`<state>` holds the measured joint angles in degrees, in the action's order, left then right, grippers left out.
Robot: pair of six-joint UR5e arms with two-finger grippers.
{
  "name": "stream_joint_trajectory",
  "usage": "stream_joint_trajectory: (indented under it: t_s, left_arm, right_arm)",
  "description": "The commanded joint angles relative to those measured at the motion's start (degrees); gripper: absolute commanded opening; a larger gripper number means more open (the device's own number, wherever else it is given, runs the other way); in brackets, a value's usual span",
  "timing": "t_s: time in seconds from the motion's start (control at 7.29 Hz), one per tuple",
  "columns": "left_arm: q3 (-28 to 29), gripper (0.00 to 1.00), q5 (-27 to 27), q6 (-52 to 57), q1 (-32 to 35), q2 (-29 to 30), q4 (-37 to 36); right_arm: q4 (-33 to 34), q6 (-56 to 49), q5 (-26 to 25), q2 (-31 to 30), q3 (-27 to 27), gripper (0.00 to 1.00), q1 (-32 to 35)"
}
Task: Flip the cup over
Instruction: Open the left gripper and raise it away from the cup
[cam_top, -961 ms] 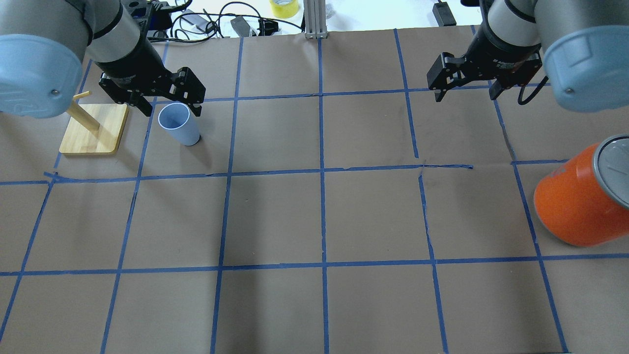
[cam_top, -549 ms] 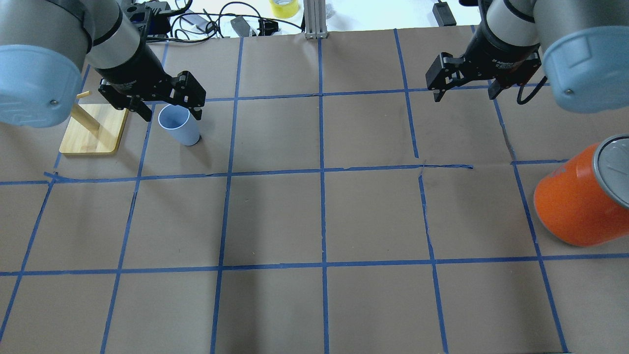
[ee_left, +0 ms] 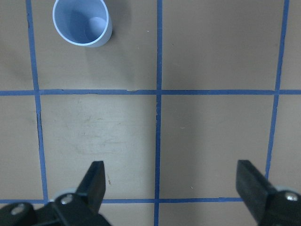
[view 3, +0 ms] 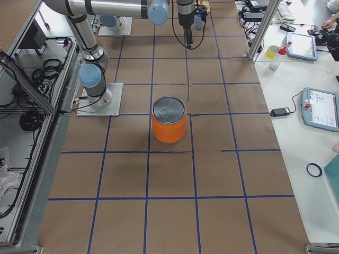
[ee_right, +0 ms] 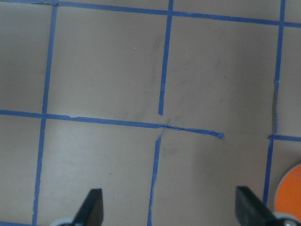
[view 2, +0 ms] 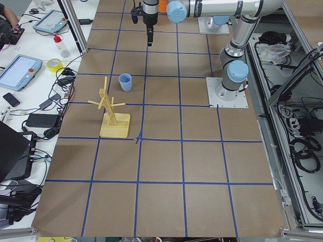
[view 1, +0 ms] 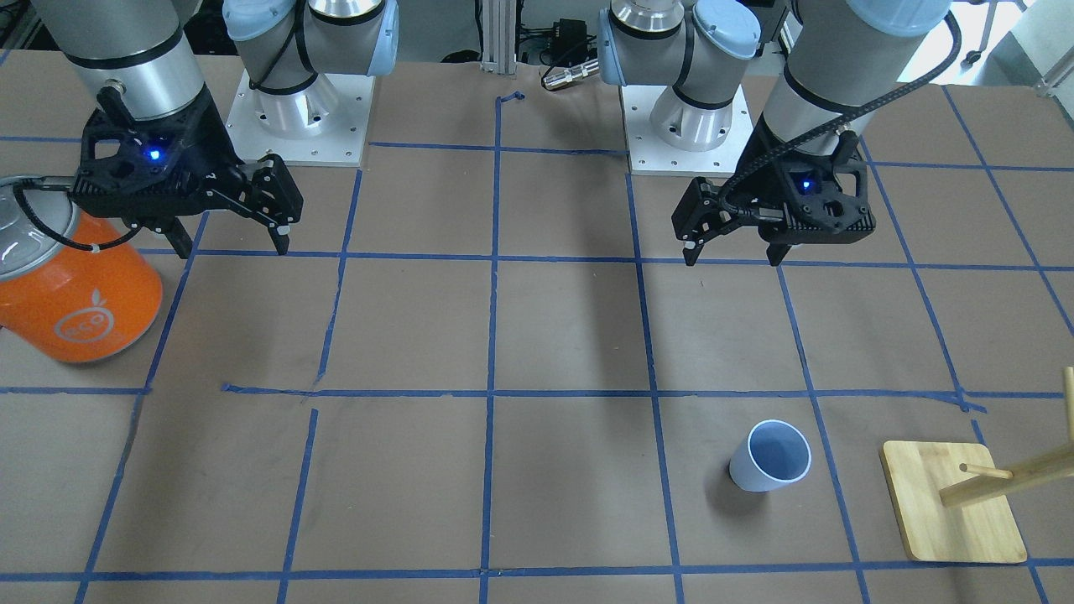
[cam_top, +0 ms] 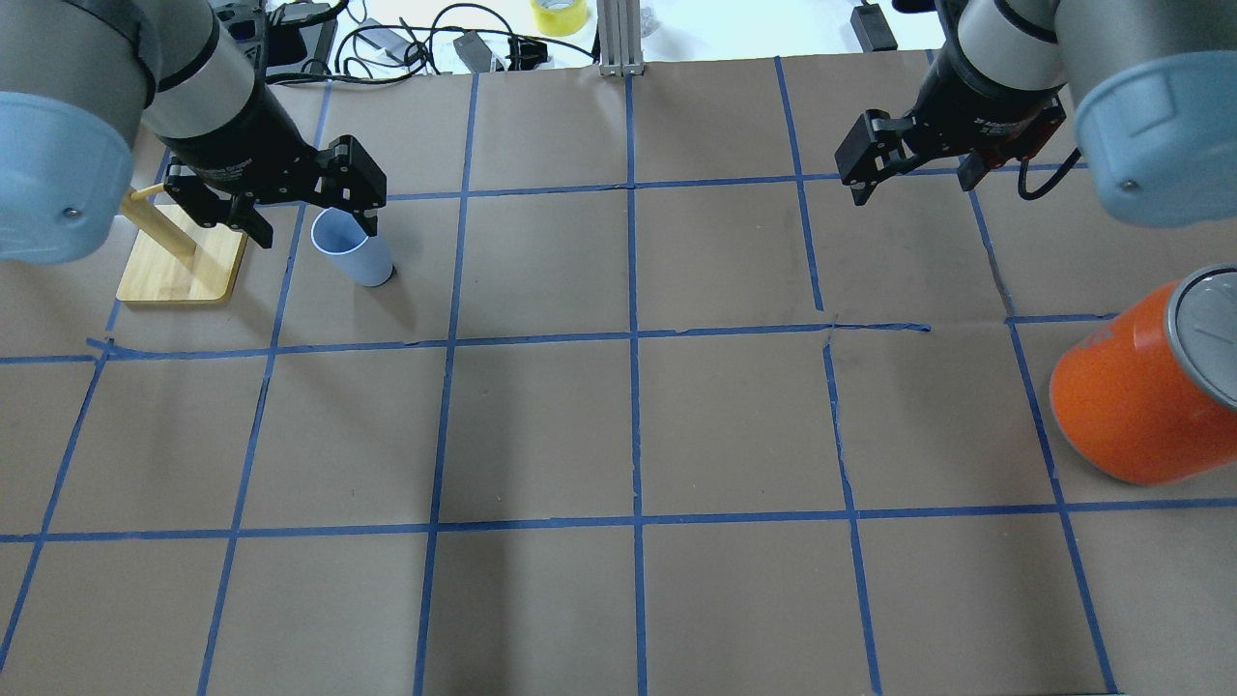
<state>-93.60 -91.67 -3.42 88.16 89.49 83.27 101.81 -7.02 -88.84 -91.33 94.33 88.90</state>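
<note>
The cup (cam_top: 353, 253) is a small pale blue tumbler. It stands upright, mouth up, on the brown paper, and also shows in the front view (view 1: 770, 457) and at the top left of the left wrist view (ee_left: 82, 21). My left gripper (cam_top: 316, 228) is open and empty. It hangs well above the table, on the robot's side of the cup (view 1: 732, 256). My right gripper (cam_top: 908, 188) is open and empty, high over the far right squares (view 1: 231, 247).
A wooden peg stand (cam_top: 184, 266) sits just left of the cup. A large orange can with a silver lid (cam_top: 1131, 406) stands at the right edge. Blue tape lines grid the table. Cables and a tape roll (cam_top: 559, 14) lie beyond the far edge.
My left gripper has drifted left in the overhead view, still open. The cup has not moved. The right gripper has barely shifted.
</note>
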Motion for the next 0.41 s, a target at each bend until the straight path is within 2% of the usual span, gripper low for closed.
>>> stream_joint_trajectory:
  t_s: [0.0,0.27]
  left_arm:
    - [-0.2,1.00,-1.7,-0.2,0.0,-0.4,0.9]
    - [-0.3,1.00,-1.5,-0.2,0.0,-0.4,1.1]
  right_arm:
    - [0.0,0.5,0.0,-0.2,0.0,1.00,0.0]
    - [-0.1,0.3,-0.1,-0.2,0.2,1.00,0.0]
